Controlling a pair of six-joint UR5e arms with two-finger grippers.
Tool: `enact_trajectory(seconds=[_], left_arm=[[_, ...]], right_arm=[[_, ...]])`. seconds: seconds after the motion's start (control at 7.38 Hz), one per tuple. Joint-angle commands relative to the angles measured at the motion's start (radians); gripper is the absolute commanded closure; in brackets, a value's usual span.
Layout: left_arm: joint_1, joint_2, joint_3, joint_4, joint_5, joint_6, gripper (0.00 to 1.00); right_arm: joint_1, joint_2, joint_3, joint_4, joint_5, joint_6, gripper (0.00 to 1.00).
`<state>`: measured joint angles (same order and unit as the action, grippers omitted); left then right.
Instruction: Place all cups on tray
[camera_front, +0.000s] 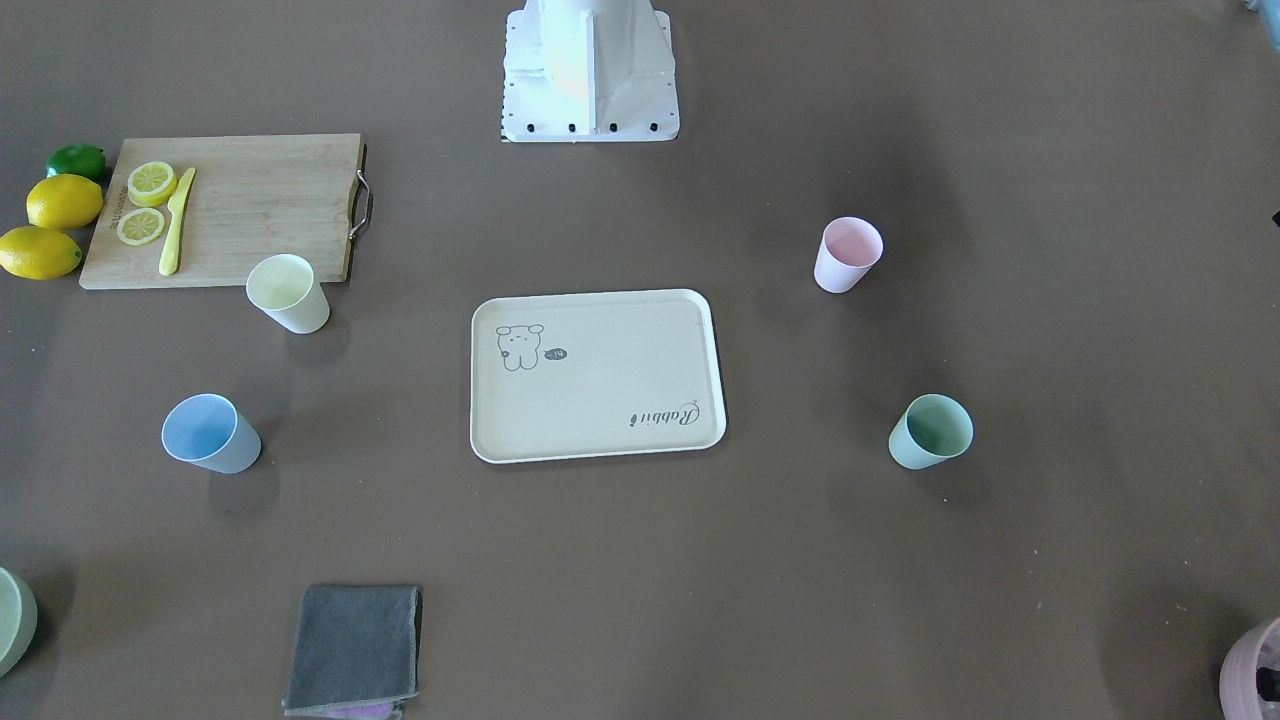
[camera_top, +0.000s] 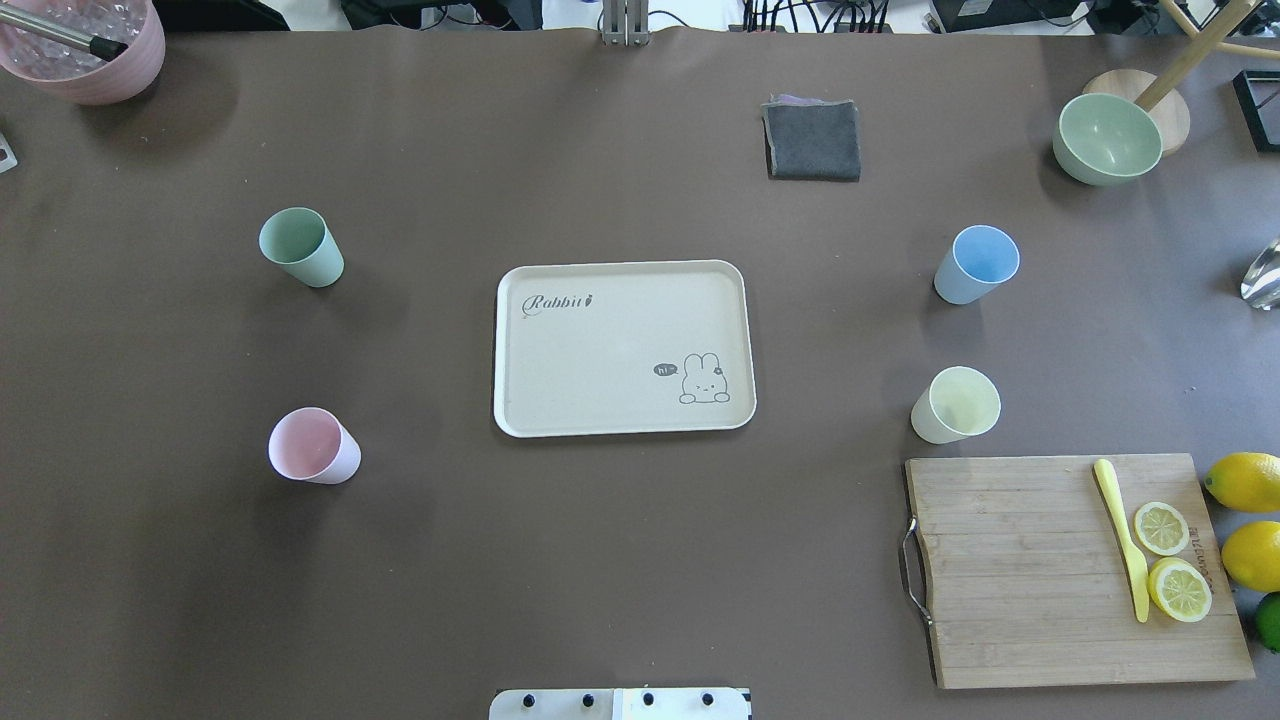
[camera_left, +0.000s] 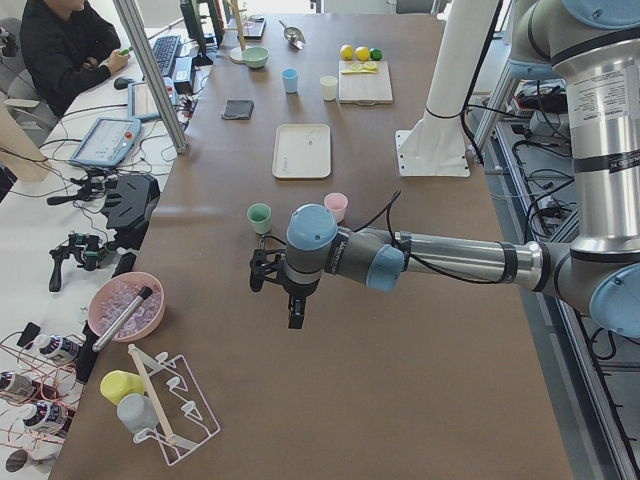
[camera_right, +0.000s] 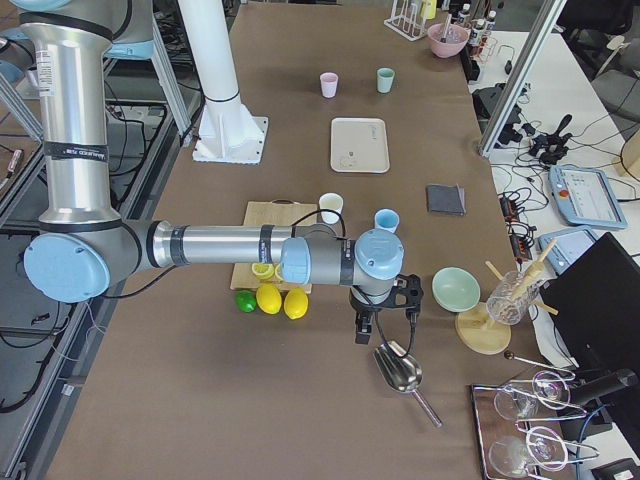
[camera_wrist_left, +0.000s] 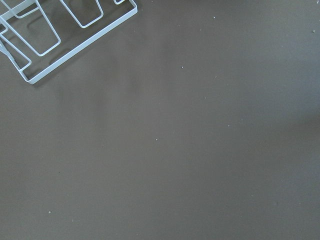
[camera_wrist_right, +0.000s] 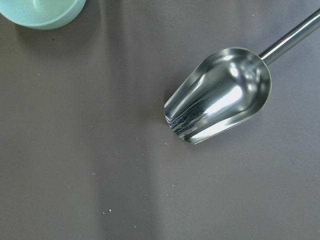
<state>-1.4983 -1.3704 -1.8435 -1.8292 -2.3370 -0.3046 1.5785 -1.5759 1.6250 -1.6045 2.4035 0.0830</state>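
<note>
The cream tray (camera_top: 600, 350) lies at the table's middle with nothing on it; it also shows in the front view (camera_front: 600, 380). Four cups stand upright on the table around it: pink (camera_top: 312, 447) and mint green (camera_top: 299, 246) on the left, light blue (camera_top: 977, 263) and pale yellow (camera_top: 956, 404) on the right. My left gripper (camera_left: 287, 305) hovers near the table's left end, far from the cups. My right gripper (camera_right: 371, 325) hovers near the right end, over a metal scoop (camera_wrist_right: 220, 95). I cannot tell whether either is open or shut.
A wooden cutting board (camera_top: 1020, 570) with lemon slices and a yellow knife (camera_top: 1122, 535) lies near right, with lemons (camera_top: 1245, 482) beside it. A grey cloth (camera_top: 812, 140), green bowl (camera_top: 1107, 138) and mauve pot (camera_top: 85, 45) stand at the far edge. A wire rack (camera_wrist_left: 55, 35) is below the left wrist.
</note>
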Motion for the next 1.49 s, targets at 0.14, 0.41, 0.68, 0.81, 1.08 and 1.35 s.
enact_trajectory(seconds=[0.14,0.41,0.68,0.81,1.08,1.35], left_arm=[[-0.007,0.001,0.003,-0.002,-0.005,0.004,0.02],[-0.007,0.001,0.006,-0.002,-0.004,0.004,0.02],[-0.005,-0.004,0.012,-0.002,-0.001,0.001,0.02],[-0.005,-0.004,0.013,-0.002,0.001,0.001,0.02],[-0.005,-0.004,0.013,-0.002,0.002,-0.001,0.02],[-0.003,-0.007,0.018,-0.002,0.001,-0.001,0.02]], right_arm=[[0.0,-0.001,0.003,0.0,0.0,0.001,0.0],[0.0,0.001,0.004,0.002,0.0,0.001,0.0],[0.0,-0.001,0.004,0.002,0.0,0.0,0.0],[0.0,-0.001,0.004,0.0,0.0,0.0,0.0],[0.0,0.008,0.006,0.002,0.0,-0.002,0.0],[0.0,0.011,0.007,0.002,0.0,0.001,0.0]])
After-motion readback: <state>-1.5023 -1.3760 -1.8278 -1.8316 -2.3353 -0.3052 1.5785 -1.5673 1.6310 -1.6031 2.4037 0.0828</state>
